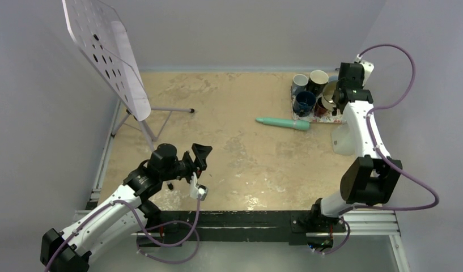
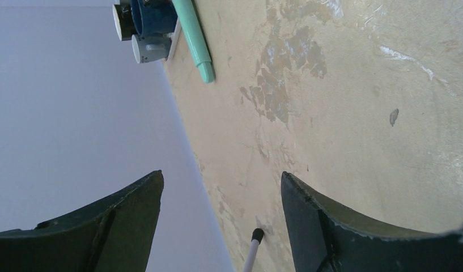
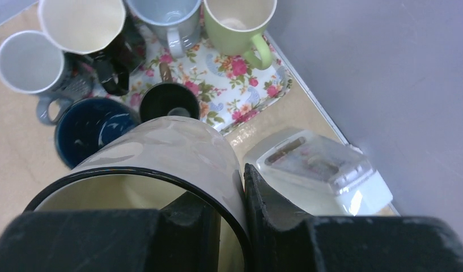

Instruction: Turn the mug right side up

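Observation:
A cream mug with a black rim (image 3: 172, 147) is in my right gripper (image 3: 234, 181), above the floral tray (image 3: 229, 96). One finger is inside the mug and the other finger (image 3: 274, 198) is outside, pinching the wall at the rim. The mug's opening faces the wrist camera. In the top view the mug (image 1: 330, 94) and right gripper (image 1: 339, 97) are at the far right. My left gripper (image 1: 202, 156) is open and empty above the near-left of the table; it also shows in the left wrist view (image 2: 220, 178).
On or beside the tray stand a green mug (image 3: 237, 22), a grey-blue mug (image 3: 166, 17), a black mug (image 3: 84, 22), a grey mug (image 3: 30, 62), a dark blue mug (image 3: 90, 127) and a small black cup (image 3: 169, 99). A clear white container (image 3: 317, 170) sits in front of the tray's right end. A teal tube (image 1: 283, 122) lies mid-table. A perforated board on a stand (image 1: 107, 51) is at far left.

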`<state>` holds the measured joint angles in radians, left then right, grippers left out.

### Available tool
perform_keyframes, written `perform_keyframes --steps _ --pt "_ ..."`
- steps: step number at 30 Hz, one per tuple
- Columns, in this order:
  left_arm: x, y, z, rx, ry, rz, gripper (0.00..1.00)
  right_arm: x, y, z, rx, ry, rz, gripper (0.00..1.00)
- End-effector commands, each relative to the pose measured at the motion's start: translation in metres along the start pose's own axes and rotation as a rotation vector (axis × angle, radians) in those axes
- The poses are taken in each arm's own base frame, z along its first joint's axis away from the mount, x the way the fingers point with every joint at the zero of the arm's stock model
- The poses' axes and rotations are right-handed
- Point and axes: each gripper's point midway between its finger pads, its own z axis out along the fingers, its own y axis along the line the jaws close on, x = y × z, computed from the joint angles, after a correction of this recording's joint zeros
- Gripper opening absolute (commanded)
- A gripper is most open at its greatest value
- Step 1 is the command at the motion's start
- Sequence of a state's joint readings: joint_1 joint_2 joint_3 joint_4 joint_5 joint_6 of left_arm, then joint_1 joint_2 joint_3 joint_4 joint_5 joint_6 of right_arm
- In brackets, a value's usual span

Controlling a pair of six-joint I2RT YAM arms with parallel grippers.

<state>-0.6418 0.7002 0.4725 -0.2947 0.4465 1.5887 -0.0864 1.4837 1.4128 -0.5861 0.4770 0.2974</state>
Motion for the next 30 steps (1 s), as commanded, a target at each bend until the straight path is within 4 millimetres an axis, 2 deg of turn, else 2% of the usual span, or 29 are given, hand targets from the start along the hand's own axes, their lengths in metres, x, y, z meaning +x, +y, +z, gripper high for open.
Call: perform_keyframes --steps 1,3,5,14,22,28,30 --pt "-0.005 0.004 0.000 -0.047 -0.030 -0.043 0.79 -0.066 -0.016 0.013 0.061 -0.180 0.149 0.00" --pt "-0.004 0.002 0.000 -0.047 -0.027 -0.053 0.79 -0.074 -0.024 0.027 0.089 -0.190 0.161 0.00" --pt "-0.004 0.000 0.001 -0.048 -0.024 -0.060 0.79 -0.075 -0.024 0.040 0.104 -0.177 0.151 0.00" --pt "0.000 -0.007 0.003 -0.059 -0.009 -0.089 0.79 -0.058 -0.047 0.084 0.187 -0.105 0.149 0.00" --pt "0.000 -0.008 0.003 -0.065 -0.007 -0.102 0.79 -0.047 -0.046 0.111 0.215 -0.072 0.136 0.00" --pt "0.001 -0.008 0.002 -0.068 -0.002 -0.101 0.79 -0.052 -0.052 0.118 0.232 -0.085 0.164 0.00" --pt "0.001 -0.008 0.003 -0.067 -0.004 -0.104 0.79 -0.049 -0.052 0.123 0.238 -0.069 0.153 0.00"
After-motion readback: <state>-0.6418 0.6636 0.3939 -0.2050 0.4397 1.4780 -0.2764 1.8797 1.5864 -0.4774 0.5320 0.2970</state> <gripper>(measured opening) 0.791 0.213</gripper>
